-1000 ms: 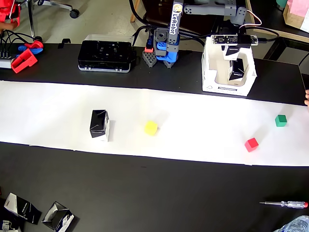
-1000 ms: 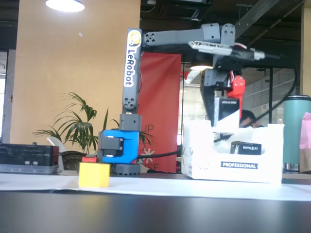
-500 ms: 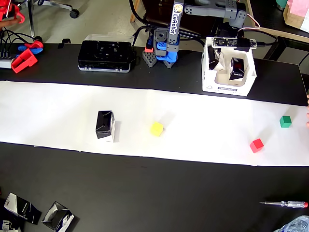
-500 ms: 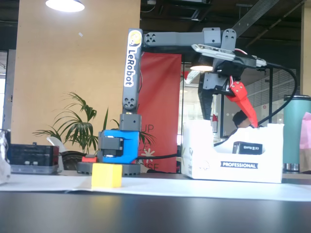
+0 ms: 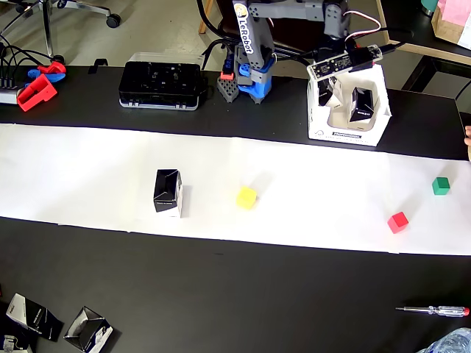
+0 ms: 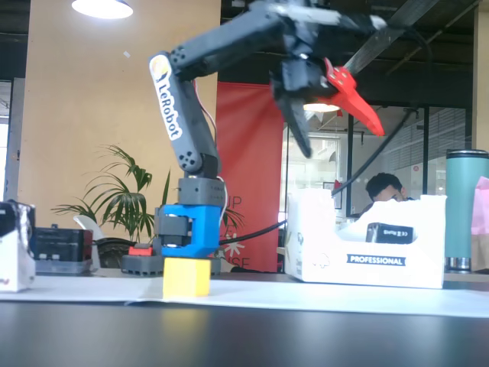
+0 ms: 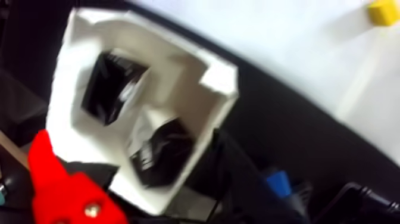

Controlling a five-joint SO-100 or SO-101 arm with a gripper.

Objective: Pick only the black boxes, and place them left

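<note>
One black box (image 5: 168, 193) stands upright on the white paper strip (image 5: 88, 169), left of centre in the overhead view. It shows at the left edge of the fixed view as the black box (image 6: 15, 245). Two more black boxes (image 7: 110, 86) (image 7: 163, 152) lie inside a white carton (image 5: 346, 132) at the back right. My gripper (image 6: 340, 138) hangs open and empty above that carton (image 6: 321, 245). Its red finger (image 7: 59, 190) shows in the wrist view's bottom left corner.
A yellow cube (image 5: 246, 197), a red cube (image 5: 398, 222) and a green cube (image 5: 441, 186) sit on the strip. A flat black device case (image 5: 160, 83) lies at the back. Two loose black boxes (image 5: 33, 316) (image 5: 88, 329) lie at the front left, and a screwdriver (image 5: 433, 311) at the front right.
The black box and the three cubes have all shifted right along the strip. The arm has swung and risen, with its wrist staying over the white carton.
</note>
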